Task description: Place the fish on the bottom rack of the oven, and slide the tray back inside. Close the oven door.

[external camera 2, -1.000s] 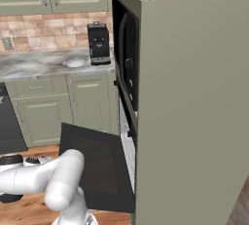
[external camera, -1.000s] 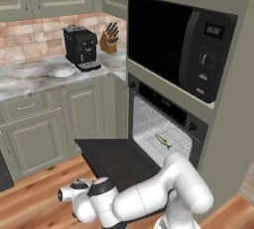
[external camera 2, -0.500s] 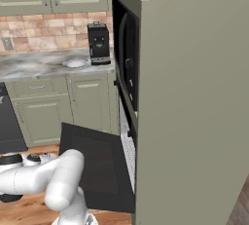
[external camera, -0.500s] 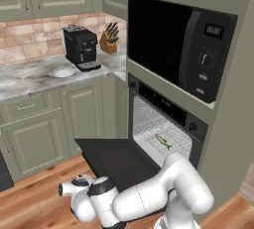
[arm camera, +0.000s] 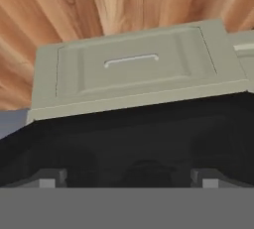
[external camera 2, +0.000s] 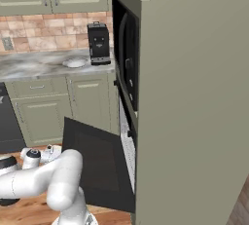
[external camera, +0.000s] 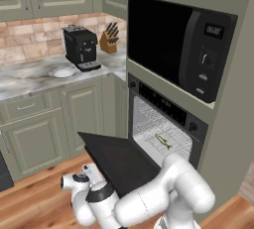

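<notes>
1. One small greenish-yellow fish [external camera: 162, 141] lies on the flat silver wire-grid bottom rack [external camera: 163, 136], near its middle, inside the black built-in oven [external camera: 163, 119].
2. The wide flat black oven door [external camera: 119, 161] hangs open, hinged low and roughly level above the wood floor [external camera: 34, 200].
3. A black coffee machine [external camera: 80, 47], a wooden knife block [external camera: 109, 39] and a white bowl [external camera: 62, 71] sit on the marble counter [external camera: 30, 79].
4. The white arm folds low at the door's front-left corner; its gripper [arm camera: 129, 176] is set wide apart, holding nothing, with the door's dark surface [arm camera: 129, 139] close before it.
</notes>
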Robot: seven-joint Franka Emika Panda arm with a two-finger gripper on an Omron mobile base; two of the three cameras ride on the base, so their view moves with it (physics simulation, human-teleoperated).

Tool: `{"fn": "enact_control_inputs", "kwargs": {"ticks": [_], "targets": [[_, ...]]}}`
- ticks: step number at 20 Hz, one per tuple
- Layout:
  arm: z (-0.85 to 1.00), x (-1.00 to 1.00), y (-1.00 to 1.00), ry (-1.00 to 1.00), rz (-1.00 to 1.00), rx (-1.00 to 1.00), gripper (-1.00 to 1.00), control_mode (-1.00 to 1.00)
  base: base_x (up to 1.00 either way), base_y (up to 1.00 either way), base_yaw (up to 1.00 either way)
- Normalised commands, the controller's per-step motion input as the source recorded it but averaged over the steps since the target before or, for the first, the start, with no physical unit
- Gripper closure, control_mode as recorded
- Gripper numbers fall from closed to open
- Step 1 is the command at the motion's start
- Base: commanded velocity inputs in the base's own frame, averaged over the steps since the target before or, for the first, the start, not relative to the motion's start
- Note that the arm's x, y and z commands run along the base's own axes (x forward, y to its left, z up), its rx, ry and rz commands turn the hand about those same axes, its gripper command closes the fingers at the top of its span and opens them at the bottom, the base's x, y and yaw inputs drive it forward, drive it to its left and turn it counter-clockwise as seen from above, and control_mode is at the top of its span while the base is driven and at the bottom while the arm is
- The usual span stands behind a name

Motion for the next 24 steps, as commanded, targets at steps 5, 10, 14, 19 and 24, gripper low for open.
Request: {"fn": "enact_control_inputs", "kwargs": {"ticks": [5,10,14,19,24], "targets": [[0.35,0.00,-0.72,-0.37,-0.30,-0.23,-1.00,-1.00,0.00,0.00,0.00],[0.41,0.00,-0.97,-0.30,-0.25,-0.17,-1.00,-1.00,0.00,0.00,0.00],[0.42,0.00,-1.00,-0.29,-0.14,-0.11,-1.00,-1.00,0.00,0.00,0.00],[0.41,0.25,-1.00,-0.26,-0.03,-0.04,-1.00,-1.00,0.00,0.00,0.00],[0.38,0.50,-1.00,-0.20,0.00,0.00,-1.00,-1.00,0.00,0.00,0.00]]}}
